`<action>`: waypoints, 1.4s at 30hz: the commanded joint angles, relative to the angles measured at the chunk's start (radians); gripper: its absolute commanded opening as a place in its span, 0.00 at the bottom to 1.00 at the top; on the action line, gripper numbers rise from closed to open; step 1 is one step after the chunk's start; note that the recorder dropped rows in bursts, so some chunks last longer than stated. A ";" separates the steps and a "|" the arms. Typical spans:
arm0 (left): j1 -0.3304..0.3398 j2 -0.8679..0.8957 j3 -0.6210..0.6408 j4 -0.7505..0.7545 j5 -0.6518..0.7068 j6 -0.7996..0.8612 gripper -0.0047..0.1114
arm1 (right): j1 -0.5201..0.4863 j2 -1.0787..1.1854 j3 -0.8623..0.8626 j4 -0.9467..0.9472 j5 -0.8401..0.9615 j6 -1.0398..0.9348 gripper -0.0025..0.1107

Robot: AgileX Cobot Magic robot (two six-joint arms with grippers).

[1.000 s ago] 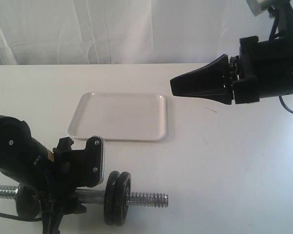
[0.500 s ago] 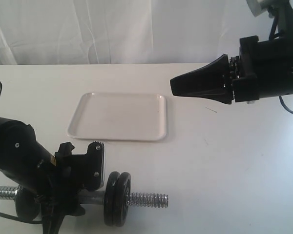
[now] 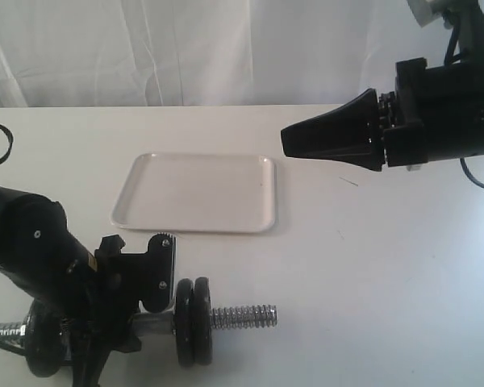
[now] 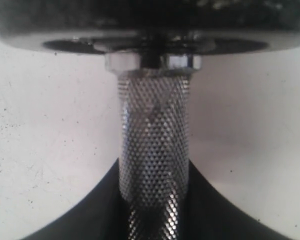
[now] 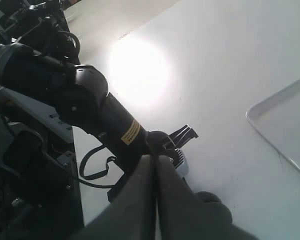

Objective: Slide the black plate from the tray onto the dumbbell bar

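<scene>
Left jaws apparently around dumbbell bar (image 4: 154, 145)

Exterior camera overlooked the table (image 3: 371, 282) from mid-distance. Left wrist camera peered close past left pincer (image 4: 154, 190) at bar (image 4: 154, 110). Right wrist camera looked beyond right pincer (image 5: 155, 165) at left arm (image 5: 85, 97), shared with exterior.

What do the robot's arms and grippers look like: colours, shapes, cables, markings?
Both are black. The left arm is rounded, with a yellow label; the left gripper is silver-edged. The right gripper tapers to a wedge; a black cable leaves the blocky right arm.
</scene>
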 commanded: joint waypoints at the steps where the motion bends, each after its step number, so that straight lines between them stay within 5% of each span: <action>1: 0.002 -0.011 -0.041 -0.016 0.058 0.022 0.04 | 0.002 0.001 -0.008 0.015 0.004 0.005 0.02; 18: 0.002 -0.011 -0.147 -0.016 0.034 0.075 0.04 | 0.002 0.001 -0.008 0.018 0.004 0.009 0.02; 31: 0.002 0.021 -0.174 -0.013 -0.230 0.102 0.04 | 0.002 0.001 -0.008 0.018 0.004 0.030 0.02; 42: 0.002 0.083 -0.252 -0.011 -0.268 0.108 0.04 | 0.002 0.001 -0.008 0.018 0.004 0.036 0.02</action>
